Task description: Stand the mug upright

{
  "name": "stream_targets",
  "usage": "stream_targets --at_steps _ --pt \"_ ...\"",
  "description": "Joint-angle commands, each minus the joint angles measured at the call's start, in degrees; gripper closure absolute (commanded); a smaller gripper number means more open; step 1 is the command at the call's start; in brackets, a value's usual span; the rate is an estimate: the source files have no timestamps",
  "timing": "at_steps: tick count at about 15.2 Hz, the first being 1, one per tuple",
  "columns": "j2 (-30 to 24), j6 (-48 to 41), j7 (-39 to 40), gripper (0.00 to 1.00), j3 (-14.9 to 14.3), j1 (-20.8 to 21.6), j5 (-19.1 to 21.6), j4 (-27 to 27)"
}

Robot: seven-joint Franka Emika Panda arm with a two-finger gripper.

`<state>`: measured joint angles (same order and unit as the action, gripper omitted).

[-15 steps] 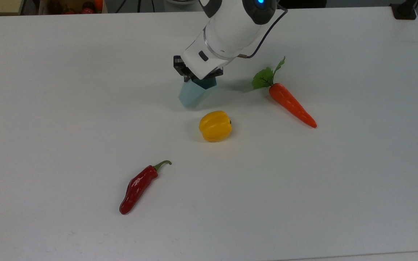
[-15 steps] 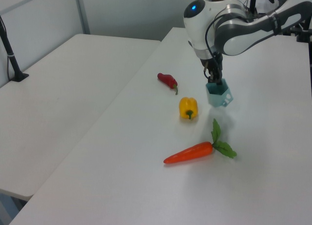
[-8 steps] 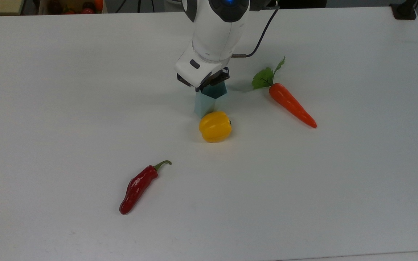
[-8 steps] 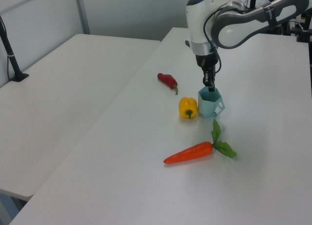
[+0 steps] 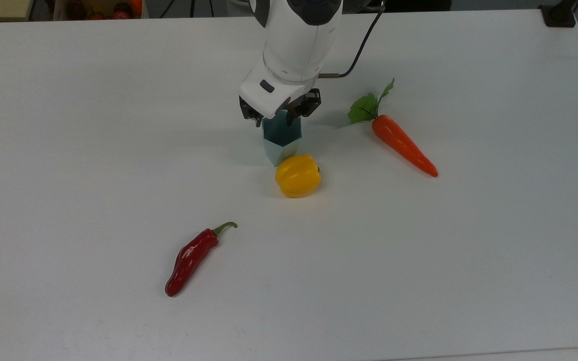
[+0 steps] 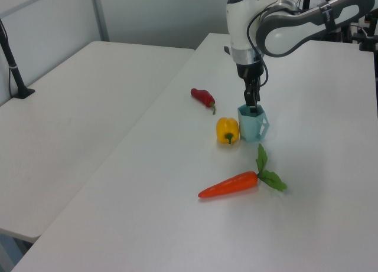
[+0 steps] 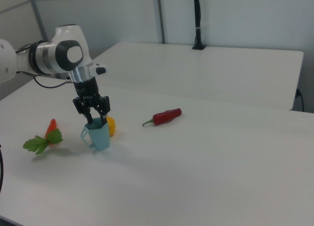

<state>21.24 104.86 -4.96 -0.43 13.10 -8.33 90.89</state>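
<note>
Right view: mug (image 7: pixel 99 136) upright on table; pincer (image 7: pixel 94 119) spread apart over rim, nr yellow pepper (image 7: pixel 111 125).

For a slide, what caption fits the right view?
Robot gripper open over an upright blue mug, yellow pepper just behind.

White table (image 5: pixel 469 260) holding a mug and three toy vegetables.
The pale blue-green mug (image 5: pixel 280 145) stands upright near the middle, touching or just beside a yellow pepper (image 5: pixel 297 175). In the top view an orange carrot (image 5: pixel 402 144) lies to their right, and a red chilli (image 5: pixel 191 257) lies well apart at lower left.
</note>
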Motion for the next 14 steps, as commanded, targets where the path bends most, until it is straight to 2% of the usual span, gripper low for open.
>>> stream_targets --at_steps 1,9,14 --pt "-5.85 -2.28 0.48 0.00 -0.28 -0.79 -0.72 1.74" --pt "-19.03 -9.05 0.30 0.00 -0.28 -7.12 5.60 2.10" --pt "-20.45 -10.81 0.30 0.00 -0.36 -8.44 5.69 1.83"
